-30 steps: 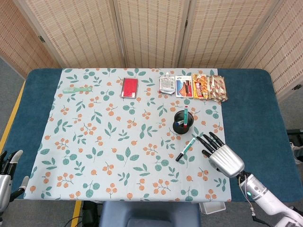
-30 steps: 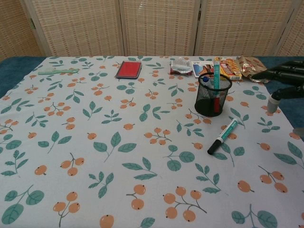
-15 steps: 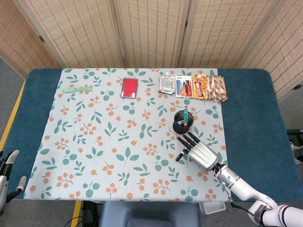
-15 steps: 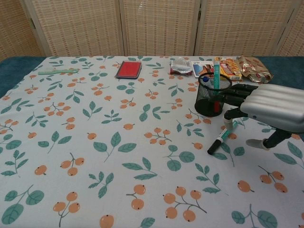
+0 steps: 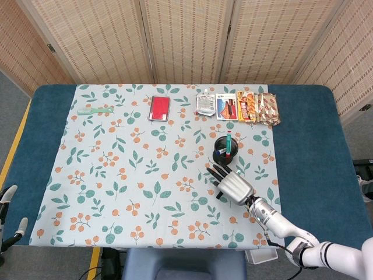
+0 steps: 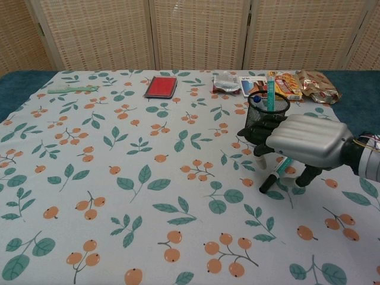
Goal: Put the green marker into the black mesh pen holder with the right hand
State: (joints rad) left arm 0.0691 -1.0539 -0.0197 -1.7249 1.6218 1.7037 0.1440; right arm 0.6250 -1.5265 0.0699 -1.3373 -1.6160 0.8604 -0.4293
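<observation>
The green marker (image 6: 271, 180) lies on the floral cloth, black cap toward me, its upper part hidden under my right hand (image 6: 300, 142). That hand hovers low over it, fingers stretched left and slightly curled, thumb down beside the marker, nothing visibly gripped. From the head view, the right hand (image 5: 233, 184) covers most of the marker (image 5: 220, 195). The black mesh pen holder (image 6: 262, 113) stands just behind the hand with several pens in it; in the head view the holder (image 5: 225, 150) is just beyond the fingertips. Only fingertips of my left hand (image 5: 10, 211) show at the bottom left edge.
A red notebook (image 5: 159, 108) and a row of snack packets (image 5: 240, 108) lie along the far edge of the cloth. A green comb (image 5: 94, 110) sits at the far left. Blue table surface (image 5: 309, 151) borders the cloth on the right.
My right hand has swung in from the right and slid left over the marker, now covering its upper half. My left hand has edged further out of the head view.
</observation>
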